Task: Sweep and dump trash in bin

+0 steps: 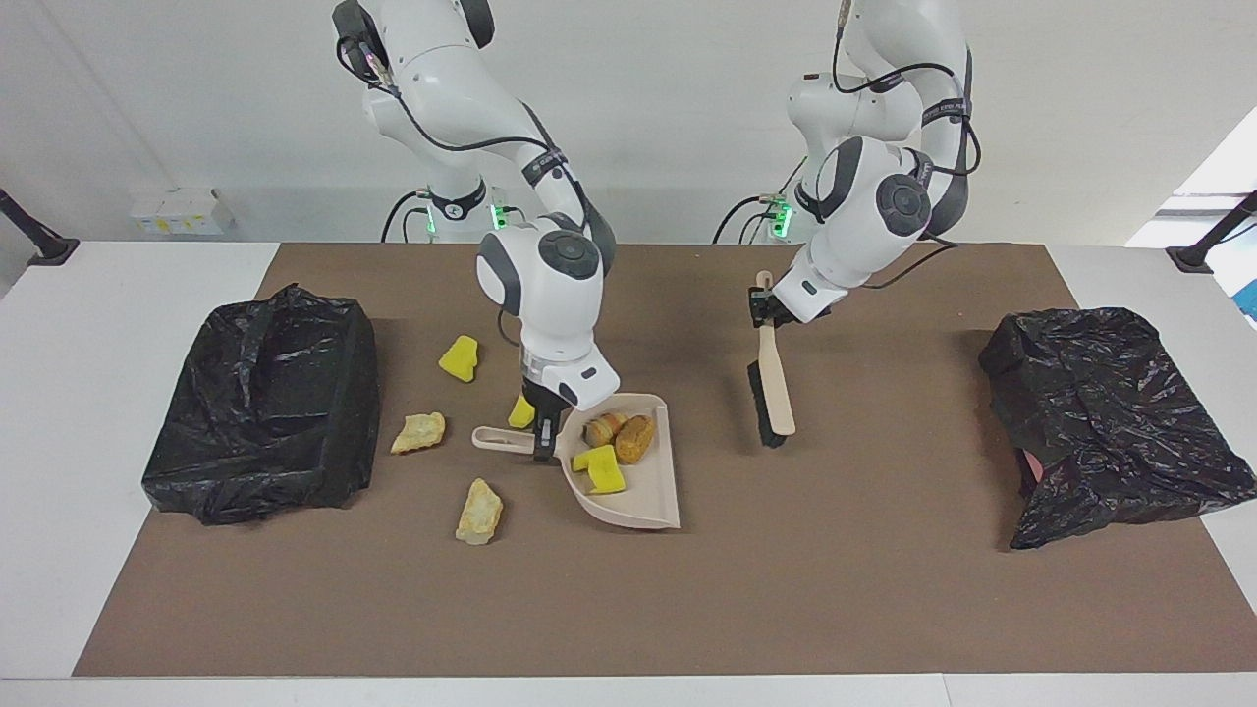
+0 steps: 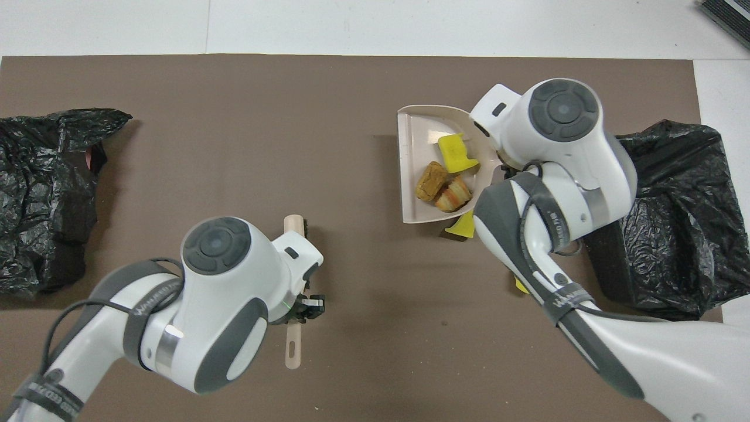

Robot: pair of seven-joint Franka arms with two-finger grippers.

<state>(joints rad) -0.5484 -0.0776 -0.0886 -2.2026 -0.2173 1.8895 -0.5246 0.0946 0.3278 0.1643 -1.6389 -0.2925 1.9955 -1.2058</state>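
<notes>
Currently, dustpan (image 1: 628, 481): raised by its handle, clamped in the right gripper (image 1: 543, 437), so three trash chunks (image 1: 614, 447) are carried toward the open bin (image 1: 265, 403) at the mat's right-arm end.
Brush (image 1: 773, 393): pinched shut in the left gripper (image 1: 761, 306), kept aside near mid-mat.
Loose trash (image 1: 479, 511): four chunks are left beside the bin.

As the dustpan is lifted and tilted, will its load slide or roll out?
Probably. The dustpan looks smooth, with an open front. The brown lumps look rounded, so they may roll. The yellow sponge piece looks light and blocky, likelier to slide or tumble.

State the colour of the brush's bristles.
Black, on the brush; its handle is beige. Clearest in the facing view.
</notes>
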